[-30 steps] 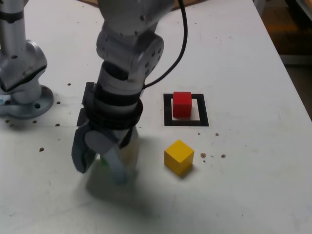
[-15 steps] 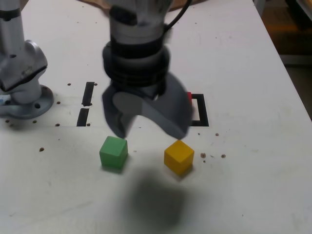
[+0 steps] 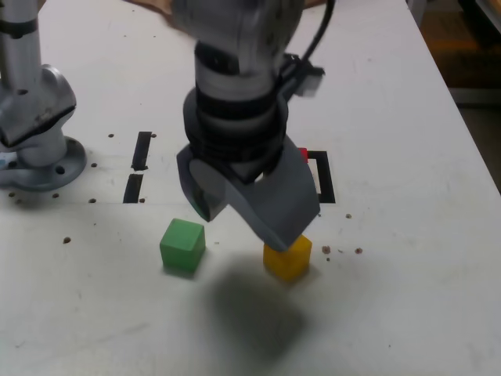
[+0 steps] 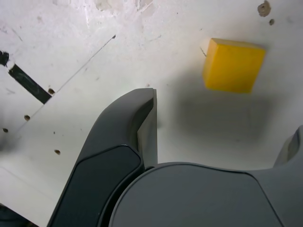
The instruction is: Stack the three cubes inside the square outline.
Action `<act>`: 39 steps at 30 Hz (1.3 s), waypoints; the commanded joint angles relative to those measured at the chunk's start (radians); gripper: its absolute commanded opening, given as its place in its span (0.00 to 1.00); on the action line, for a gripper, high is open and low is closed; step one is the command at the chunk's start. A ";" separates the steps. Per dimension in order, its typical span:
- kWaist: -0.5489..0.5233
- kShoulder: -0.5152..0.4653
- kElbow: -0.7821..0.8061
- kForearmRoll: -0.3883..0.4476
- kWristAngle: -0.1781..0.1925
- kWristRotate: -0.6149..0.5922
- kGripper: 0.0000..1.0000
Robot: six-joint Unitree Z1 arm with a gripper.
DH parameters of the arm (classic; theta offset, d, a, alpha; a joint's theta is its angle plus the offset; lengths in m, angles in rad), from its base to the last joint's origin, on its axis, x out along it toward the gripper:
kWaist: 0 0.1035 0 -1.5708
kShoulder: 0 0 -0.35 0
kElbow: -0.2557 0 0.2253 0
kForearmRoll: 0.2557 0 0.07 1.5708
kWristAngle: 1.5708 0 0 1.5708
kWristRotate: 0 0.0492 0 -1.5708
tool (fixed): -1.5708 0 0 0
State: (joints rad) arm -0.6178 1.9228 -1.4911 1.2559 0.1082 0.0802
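yellow cube (image 3: 288, 258) | under spread tool (image 3: 246, 215) | green cube (image 3: 183, 245) apart

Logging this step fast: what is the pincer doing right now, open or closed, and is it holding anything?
Pincer: open, holding nothing, above the small yellow cube on the white table.

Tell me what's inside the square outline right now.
The gripper, jaws open and empty, covers most of the square outline in the exterior view. Only a red sliver, the red cube, shows inside; whether anything sits on it is hidden.
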 commanded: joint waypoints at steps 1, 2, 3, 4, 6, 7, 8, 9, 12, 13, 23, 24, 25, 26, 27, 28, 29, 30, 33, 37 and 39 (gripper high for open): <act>0.000 0.014 0.017 -0.016 0.007 0.029 0.95; 0.000 0.020 0.025 -0.026 0.009 0.042 0.95; 0.000 0.028 0.031 -0.035 0.012 0.055 0.95; 0.000 0.036 0.036 -0.045 0.016 0.067 0.95; 0.000 0.055 0.042 -0.065 0.023 0.088 0.95; 0.000 0.065 0.044 -0.075 0.025 0.097 0.95; 0.000 0.075 0.045 -0.086 0.028 0.105 0.95; 0.000 0.086 0.046 -0.096 0.030 0.112 0.95; 0.001 0.116 0.040 -0.123 0.034 0.126 0.95; 0.002 0.125 0.036 -0.131 0.035 0.129 0.95; 0.022 0.195 -0.033 -0.150 0.032 0.126 0.82; 0.026 0.199 -0.035 -0.151 0.031 0.117 0.77; 0.031 0.203 -0.036 -0.151 0.029 0.104 0.70; 0.035 0.205 -0.036 -0.152 0.026 0.091 0.63; 0.039 0.207 -0.036 -0.154 0.022 0.077 0.55; 0.042 0.209 -0.036 -0.159 0.018 0.064 0.47; 0.044 0.210 -0.035 -0.165 0.014 0.054 0.40; 0.046 0.211 -0.034 -0.173 0.010 0.047 0.33; 0.047 0.213 -0.032 -0.199 0.001 0.042 0.19; 0.047 0.213 -0.031 -0.216 0.004 0.030 0.07; 0.047 0.212 -0.029 -0.216 0.006 0.024 0.05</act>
State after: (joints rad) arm -0.5712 2.1333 -1.5228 1.0393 0.1117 0.1070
